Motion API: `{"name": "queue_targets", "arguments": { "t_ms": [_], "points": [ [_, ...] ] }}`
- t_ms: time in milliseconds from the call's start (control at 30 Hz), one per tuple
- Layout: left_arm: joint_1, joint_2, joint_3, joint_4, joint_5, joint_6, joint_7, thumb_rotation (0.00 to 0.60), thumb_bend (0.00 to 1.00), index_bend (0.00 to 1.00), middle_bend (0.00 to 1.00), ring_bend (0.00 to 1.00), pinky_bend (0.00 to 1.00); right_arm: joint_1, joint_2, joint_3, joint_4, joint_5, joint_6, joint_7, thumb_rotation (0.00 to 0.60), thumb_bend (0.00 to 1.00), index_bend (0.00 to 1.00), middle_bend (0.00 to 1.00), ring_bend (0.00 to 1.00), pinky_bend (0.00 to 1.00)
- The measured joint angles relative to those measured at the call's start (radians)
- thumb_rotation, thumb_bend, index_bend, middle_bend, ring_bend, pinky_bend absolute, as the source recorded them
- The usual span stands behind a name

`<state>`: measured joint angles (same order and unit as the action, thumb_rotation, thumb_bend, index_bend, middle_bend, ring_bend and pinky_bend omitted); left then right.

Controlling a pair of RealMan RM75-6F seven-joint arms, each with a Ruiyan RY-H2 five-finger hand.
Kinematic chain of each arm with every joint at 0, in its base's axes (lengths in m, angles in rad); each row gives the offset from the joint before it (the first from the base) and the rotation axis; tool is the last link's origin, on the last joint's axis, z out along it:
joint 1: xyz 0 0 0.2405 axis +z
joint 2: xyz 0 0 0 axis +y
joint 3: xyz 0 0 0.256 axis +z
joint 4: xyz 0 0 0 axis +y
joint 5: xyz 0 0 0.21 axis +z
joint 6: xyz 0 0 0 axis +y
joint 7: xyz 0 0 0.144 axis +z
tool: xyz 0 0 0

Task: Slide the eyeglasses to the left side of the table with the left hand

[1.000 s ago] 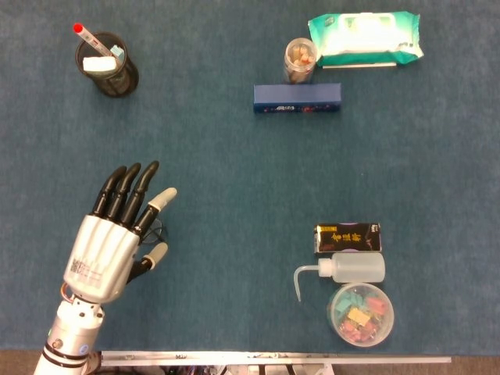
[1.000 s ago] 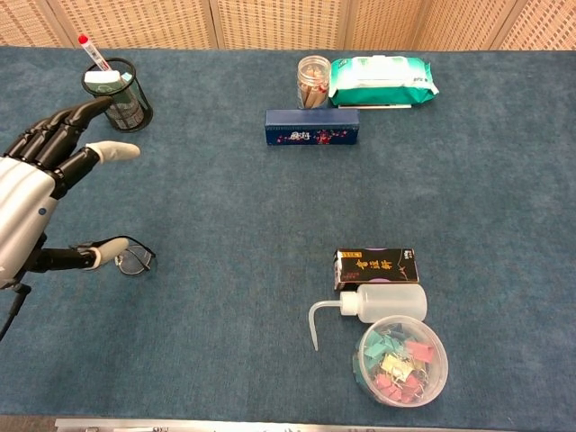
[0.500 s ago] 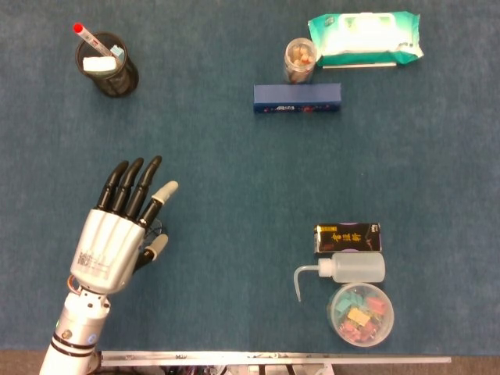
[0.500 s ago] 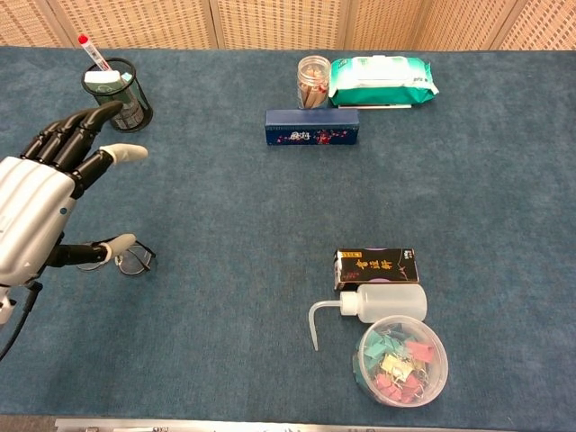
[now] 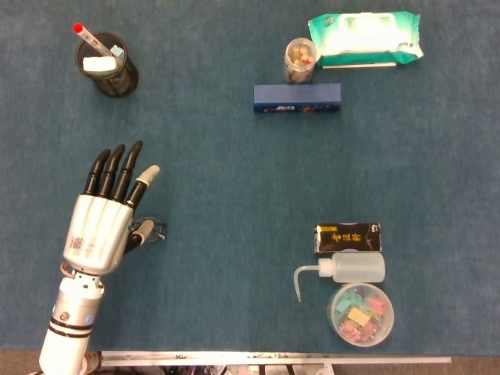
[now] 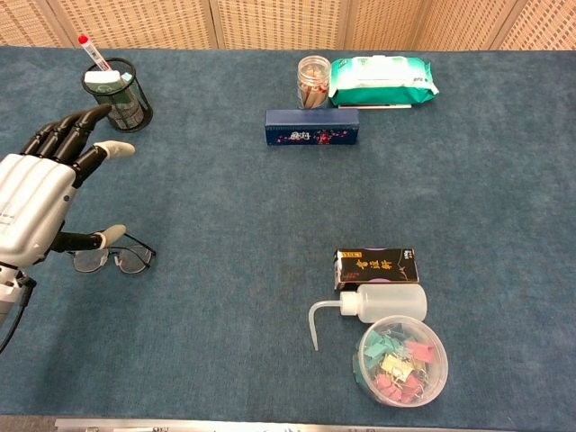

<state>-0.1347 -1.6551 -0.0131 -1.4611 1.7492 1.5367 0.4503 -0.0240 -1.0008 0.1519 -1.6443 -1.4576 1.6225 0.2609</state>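
Observation:
The eyeglasses (image 6: pixel 115 259) lie flat on the blue cloth at the left of the table; the head view shows only one lens (image 5: pixel 154 230) beside my hand. My left hand (image 6: pixel 38 203) (image 5: pixel 103 220) hovers above them with its fingers spread and straight, pointing away from me. Its thumb tip sits just over the top of the frame; I cannot tell whether it touches. The hand holds nothing. My right hand is in neither view.
A black mesh cup (image 6: pixel 121 91) with pens stands at the far left. A blue box (image 6: pixel 311 126), a jar (image 6: pixel 313 81) and a wipes pack (image 6: pixel 382 78) sit at the back. A black box (image 6: pixel 376 267), squeeze bottle (image 6: pixel 371 304) and tub of clips (image 6: pixel 400 360) lie front right.
My left hand has come down and drawn back to the left, uncovering more of the eyeglasses. The glasses lie about where they were.

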Motion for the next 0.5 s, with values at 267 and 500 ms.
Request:
{"name": "queue_targets", "arguments": {
  "t_ms": [267, 500],
  "points": [
    [-0.014, -0.021, -0.014, 0.052, -0.046, -0.029, -0.009, 0.6, 0.12, 0.22, 0.0, 0.01, 0.1, 0.0, 0.001, 0.001, 0.001, 0.002, 0.001, 0.003, 0.6, 0.0, 0.36, 0.37, 0.27, 0.45],
    [-0.017, -0.033, -0.014, 0.081, -0.071, -0.037, -0.012, 0.6, 0.12, 0.22, 0.0, 0.01, 0.1, 0.0, 0.002, 0.001, 0.002, 0.003, 0.0, 0.006, 0.6, 0.0, 0.36, 0.37, 0.27, 0.45]
  ]
}}
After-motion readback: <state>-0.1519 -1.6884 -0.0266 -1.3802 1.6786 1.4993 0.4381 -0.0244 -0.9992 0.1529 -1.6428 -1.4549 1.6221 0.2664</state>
